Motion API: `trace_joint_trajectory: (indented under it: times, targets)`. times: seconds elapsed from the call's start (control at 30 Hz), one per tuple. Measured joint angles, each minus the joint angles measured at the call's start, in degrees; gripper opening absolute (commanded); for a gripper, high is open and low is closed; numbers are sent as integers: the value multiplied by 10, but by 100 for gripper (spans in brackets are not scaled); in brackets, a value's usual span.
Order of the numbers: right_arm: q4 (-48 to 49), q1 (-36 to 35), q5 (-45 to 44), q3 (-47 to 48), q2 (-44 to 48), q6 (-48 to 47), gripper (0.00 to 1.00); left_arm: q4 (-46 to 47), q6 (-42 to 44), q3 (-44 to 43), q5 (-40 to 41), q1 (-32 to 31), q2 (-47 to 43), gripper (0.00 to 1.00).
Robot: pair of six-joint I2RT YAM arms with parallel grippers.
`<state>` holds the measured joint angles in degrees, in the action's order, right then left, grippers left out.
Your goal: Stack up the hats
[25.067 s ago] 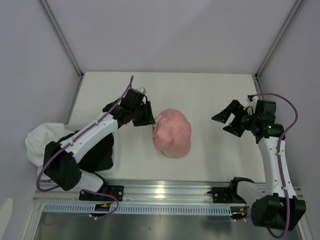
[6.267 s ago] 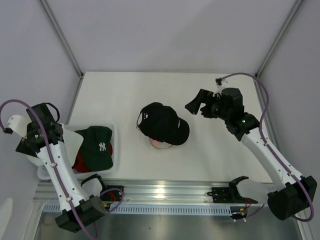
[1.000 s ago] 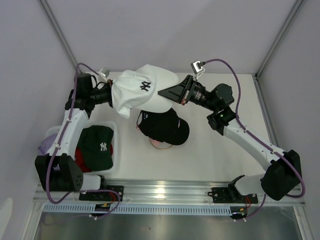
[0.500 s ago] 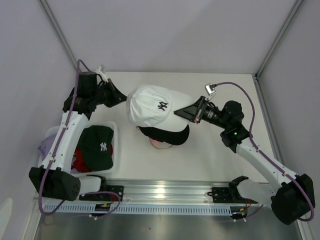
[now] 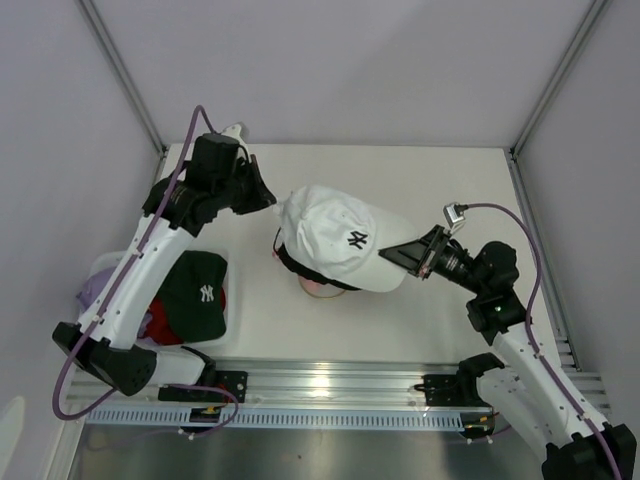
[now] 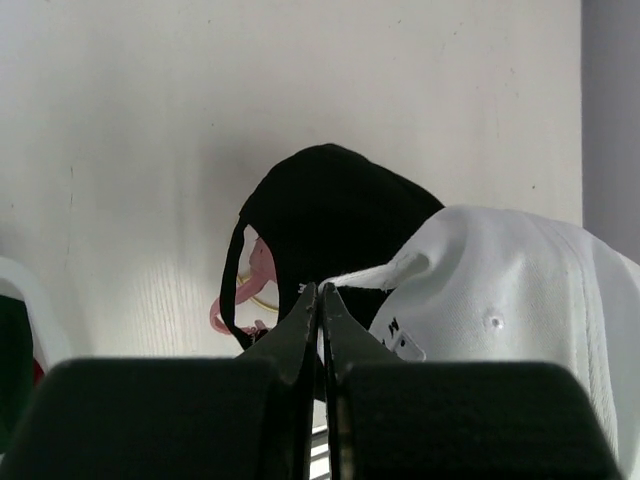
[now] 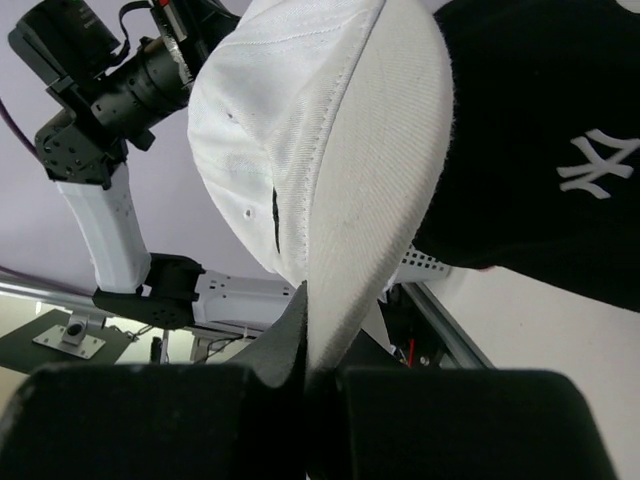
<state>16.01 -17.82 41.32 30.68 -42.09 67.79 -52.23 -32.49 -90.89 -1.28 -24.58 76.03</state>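
We are seating the white cap (image 5: 340, 240) on the black cap (image 6: 330, 200) just beneath. The left gripper (image 6: 320, 298) is clenched on its back edge and the right gripper (image 7: 303, 300) on its brim. Next we should lower it evenly, then release.

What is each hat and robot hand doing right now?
white hat: held at both ends, over the black hat
black hat: sitting on the pink hat
pink hat: bottom of pile, mostly hidden
green hat: lying in the basket, on the red hat
left hand: shut on the white hat's back
right hand: shut on its brim
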Motion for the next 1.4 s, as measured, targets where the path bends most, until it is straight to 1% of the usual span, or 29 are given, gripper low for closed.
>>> trace_joint_trajectory:
  times: [0.17,0.27,0.37,0.5,0.63,0.67,0.73,0.77,0.83,0.87,0.93,1.03,1.1,1.23,1.3,1.4]
  targets:
    - [0,26,17,-46,6,6,0,-35,-5,-7,19,-14,25,1]
    - [-7,55,0,-71,-2,8,0,-63,-4,-7,67,-9,35,1]
    - [-2,72,-8,-82,-21,9,0,-79,-5,-7,92,-4,37,1]
    - [44,79,-7,-89,-66,13,0,-87,-5,-6,104,-4,43,1]
    - [86,80,2,-87,-114,12,0,-84,-3,-3,95,-4,51,2]
    - [93,80,5,-86,-124,12,0,-83,1,-2,82,-4,52,9]
    - [102,81,12,-85,-137,11,0,-74,10,-3,54,-4,52,18]
    - [104,81,15,-85,-139,10,0,-66,14,-4,37,-4,52,29]
    - [106,82,17,-84,-138,6,0,-51,24,-11,-2,-4,52,39]
    - [107,82,17,-84,-137,5,0,-45,29,-16,-20,-4,52,48]
    - [104,82,17,-84,-132,1,0,-32,38,-32,-55,-5,52,53]
    - [96,82,16,-83,-117,-6,0,-23,49,-63,-81,-17,54,53]
    - [90,82,16,-80,-112,-9,0,-28,62,-90,-78,-38,63,52]
    - [83,82,16,-77,-110,-14,0,-53,82,-136,-50,-98,103,48]
    - [78,82,16,-76,-109,-16,0,-70,91,-141,-29,-119,126,48]
    - [76,82,16,-74,-107,-20,0,-98,100,-141,0,-132,149,45]
